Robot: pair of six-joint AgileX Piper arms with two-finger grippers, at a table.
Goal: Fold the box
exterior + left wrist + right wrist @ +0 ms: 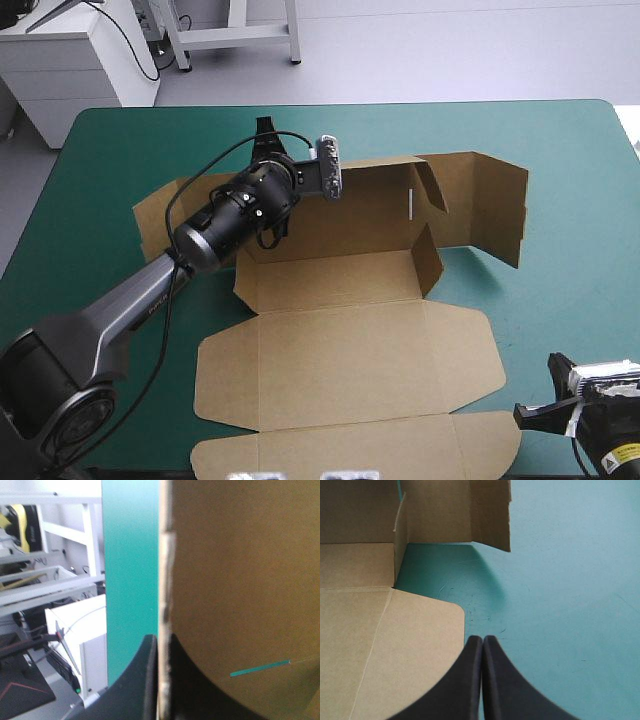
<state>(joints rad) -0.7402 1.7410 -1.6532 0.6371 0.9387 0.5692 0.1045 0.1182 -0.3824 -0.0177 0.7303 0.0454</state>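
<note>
Left claw [161,642] clenched on the far wall edge of the brown box [340,350], at 11 o'clock on the teal-green table [570,140]. Right claw [483,640] pressed closed at 5 o'clock, just beside a rounded flap corner. Box lies mid-table: lid flat toward 6 o'clock, walls raised toward 1 o'clock.

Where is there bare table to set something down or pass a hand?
Widest free patch: teal-green cover between the box's raised right wall and the table's right edge. A narrower strip runs along the far edge. Crowded: the middle under the box, the left side under the left arm, the near right corner by the right gripper.
</note>
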